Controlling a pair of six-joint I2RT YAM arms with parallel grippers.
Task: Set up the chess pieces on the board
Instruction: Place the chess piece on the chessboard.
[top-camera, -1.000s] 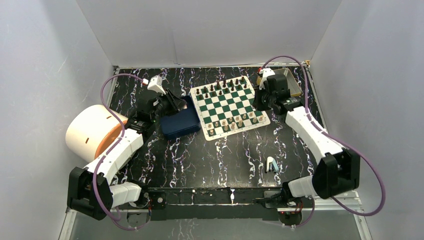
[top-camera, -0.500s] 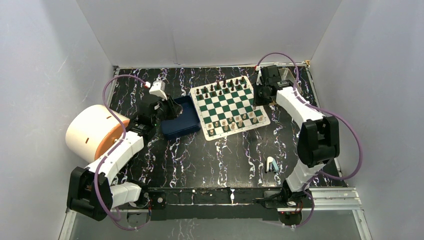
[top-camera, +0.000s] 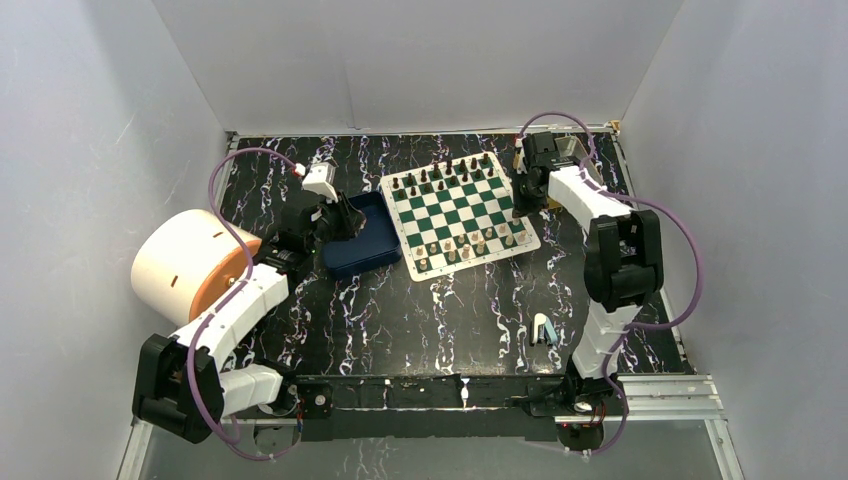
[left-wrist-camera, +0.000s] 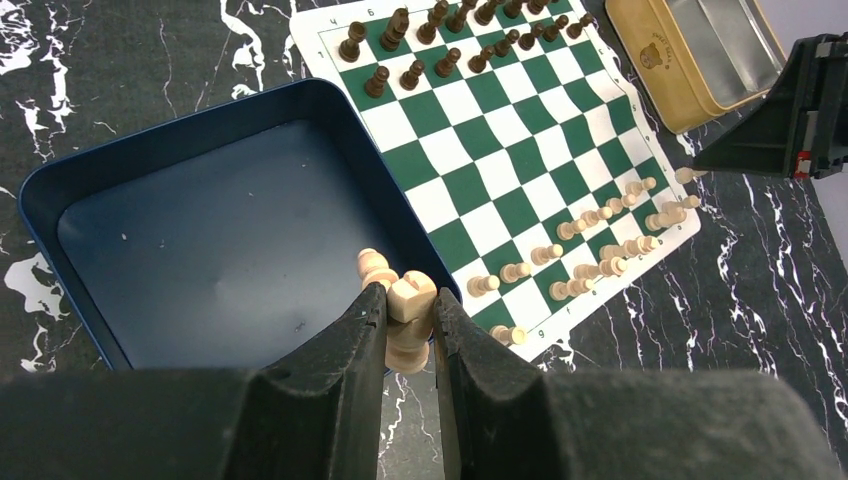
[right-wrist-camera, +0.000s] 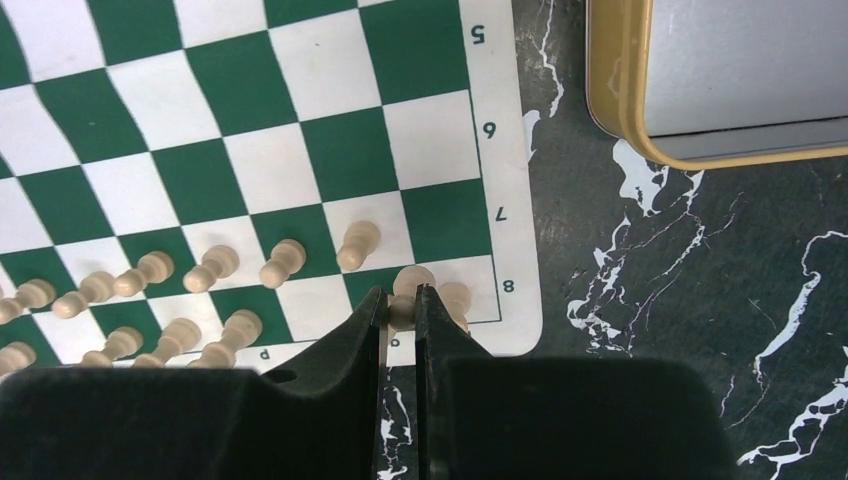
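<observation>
Black marbled bench (top-camera: 400, 300): board (top-camera: 458, 205) almost set. My left hand (left-wrist-camera: 408, 308) pinches a cream piece (left-wrist-camera: 412, 294) over the tray (left-wrist-camera: 150, 160); my right hand (right-wrist-camera: 400, 297) pinches a second piece (right-wrist-camera: 411, 280) at the board's four-o'clock corner.

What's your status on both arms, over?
Left fingers shut on cream piece, over blue tray edge. Right fingers shut on corner piece at board row-8 edge. Neighbouring piece crowds right fingers.

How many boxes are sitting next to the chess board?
2. A blue tray lies beside the board's left edge, and a yellow-rimmed tin sits past its far right corner. No other boxes show.
</observation>
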